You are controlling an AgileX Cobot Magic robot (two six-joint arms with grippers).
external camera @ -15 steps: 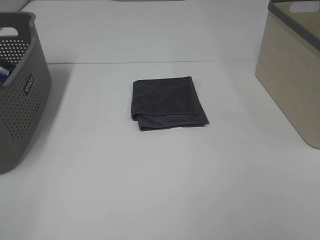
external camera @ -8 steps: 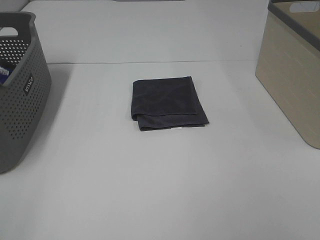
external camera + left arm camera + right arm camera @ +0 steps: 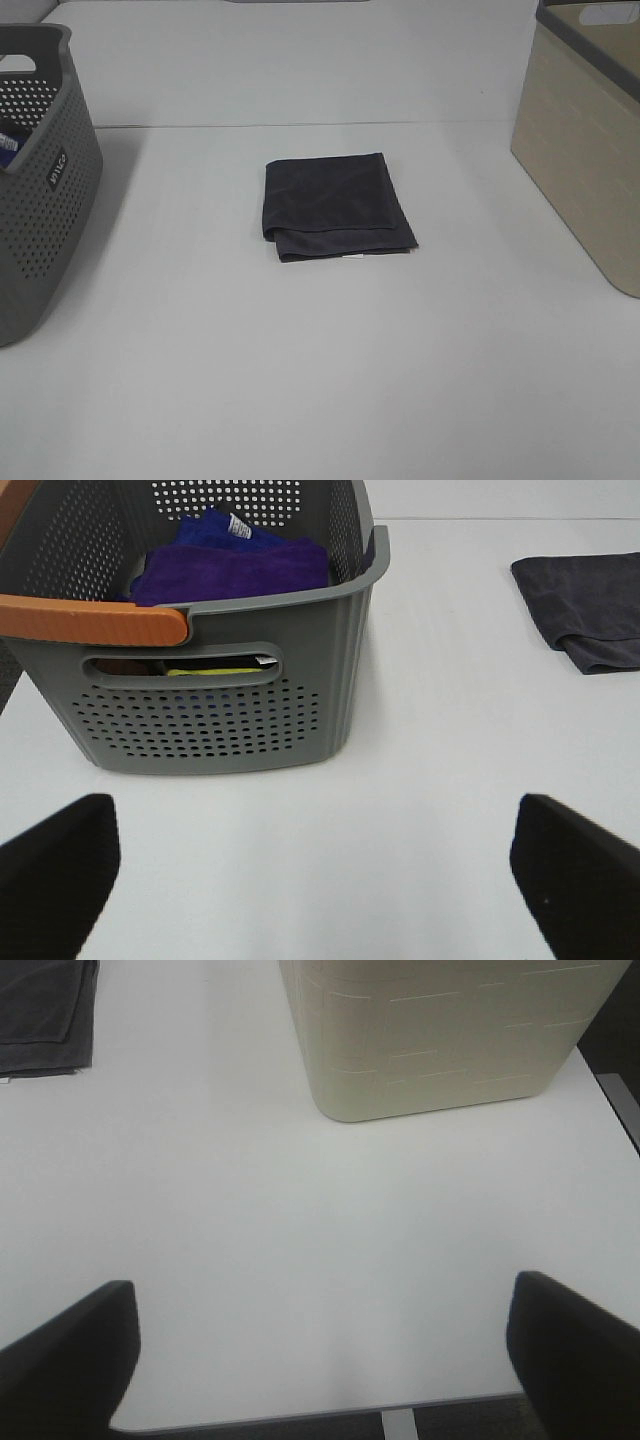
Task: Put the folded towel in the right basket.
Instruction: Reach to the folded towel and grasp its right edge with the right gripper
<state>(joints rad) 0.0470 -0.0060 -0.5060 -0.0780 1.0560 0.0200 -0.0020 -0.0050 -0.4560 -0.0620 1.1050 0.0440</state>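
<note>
Towel (image 3: pixel 335 205): folded, flat mid-table (image 3: pixel 320 380), nothing touching it.
Right basket (image 3: pixel 585 150): cut off at the edge, inside hidden.
Left gripper (image 3: pixel 320 880): spread wide, empty, only tips showing.
Right gripper (image 3: pixel 320 1360): likewise.

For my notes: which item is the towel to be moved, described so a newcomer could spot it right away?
On the white table, look between the grey perforated basket at the left and the beige basket at the right. The folded towel lies flat in the open middle, touching neither. It is dark grey, unlike the purple cloth inside the grey basket.
</note>
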